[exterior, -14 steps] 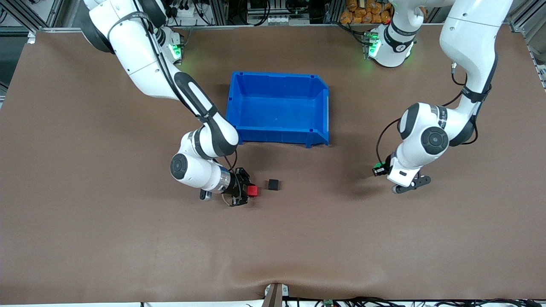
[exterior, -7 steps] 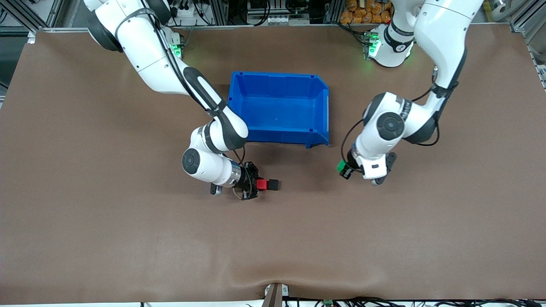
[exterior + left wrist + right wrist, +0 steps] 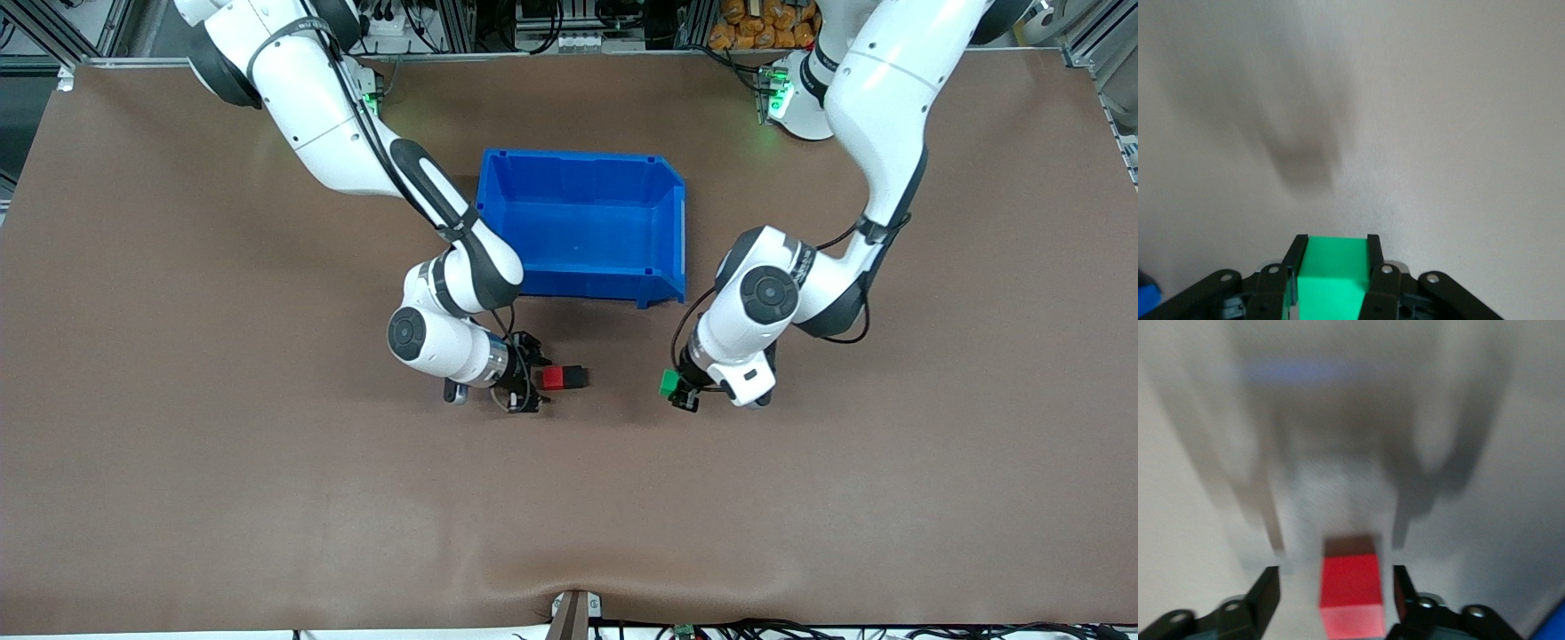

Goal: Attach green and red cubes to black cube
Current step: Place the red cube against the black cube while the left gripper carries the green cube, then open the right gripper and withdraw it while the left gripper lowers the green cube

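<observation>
The red cube (image 3: 554, 379) sits on the table, touching the black cube (image 3: 576, 377) on its side toward the right arm's end. My right gripper (image 3: 537, 382) is open around the red cube (image 3: 1349, 587), with a gap at each finger. The black cube (image 3: 1350, 545) shows plainly past the red one there. My left gripper (image 3: 682, 389) is shut on the green cube (image 3: 669, 383), low over the table toward the left arm's end from the black cube. In the left wrist view the green cube (image 3: 1333, 280) fills the left gripper (image 3: 1335, 243).
An empty blue bin (image 3: 582, 227) stands farther from the front camera than the cubes, between the two arms. Brown table surface (image 3: 569, 498) stretches bare nearer the camera.
My right gripper carried the red cube up against the black cube and opened. My left arm swung in with the green cube toward the black cube.
</observation>
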Motion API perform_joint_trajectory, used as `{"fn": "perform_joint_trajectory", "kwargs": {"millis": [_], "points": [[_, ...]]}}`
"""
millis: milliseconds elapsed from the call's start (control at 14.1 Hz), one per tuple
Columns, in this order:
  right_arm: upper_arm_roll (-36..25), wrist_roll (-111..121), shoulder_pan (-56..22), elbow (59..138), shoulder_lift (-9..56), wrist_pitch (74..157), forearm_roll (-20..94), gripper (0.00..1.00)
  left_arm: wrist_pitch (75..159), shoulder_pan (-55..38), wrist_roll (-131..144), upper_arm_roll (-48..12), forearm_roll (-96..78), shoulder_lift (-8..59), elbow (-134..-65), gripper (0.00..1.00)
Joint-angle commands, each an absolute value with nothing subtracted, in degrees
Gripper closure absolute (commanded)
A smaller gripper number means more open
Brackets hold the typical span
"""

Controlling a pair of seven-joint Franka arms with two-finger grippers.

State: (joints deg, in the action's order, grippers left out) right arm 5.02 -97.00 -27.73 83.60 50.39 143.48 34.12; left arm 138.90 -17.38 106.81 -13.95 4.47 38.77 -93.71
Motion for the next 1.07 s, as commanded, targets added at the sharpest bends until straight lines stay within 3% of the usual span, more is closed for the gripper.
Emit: {"fn": "perform_joint_trajectory", "kwargs": {"millis": [0, 355, 710, 994], "points": [[3.44, -96.85, -26.02, 81.92, 48.44, 142.74, 29.3, 0.0, 137.02, -21.7, 112.66, -13.18, 5.19, 41.83, -89.74, 1.0], [-0.09, -93.98, -21.2, 80.16, 44.31, 139.32, 17.95, 0.0, 136.14, -25.31, 122.16, -13.1, 5.27, 45.34, -89.47, 1.0], [-0.09, -67.53, -9.08, 76.74, 38.86, 116.41, 16.26, 0.0, 136.14, -26.63, 126.65, -13.1, 5.01, 47.9, -87.28, 1.0], [-0.09, -52.34, -1.69, 75.94, 32.27, 103.22, 15.82, 0.0, 136.14, -28.56, 126.74, -13.01, 5.01, 49.56, -85.44, 1.0]]}}
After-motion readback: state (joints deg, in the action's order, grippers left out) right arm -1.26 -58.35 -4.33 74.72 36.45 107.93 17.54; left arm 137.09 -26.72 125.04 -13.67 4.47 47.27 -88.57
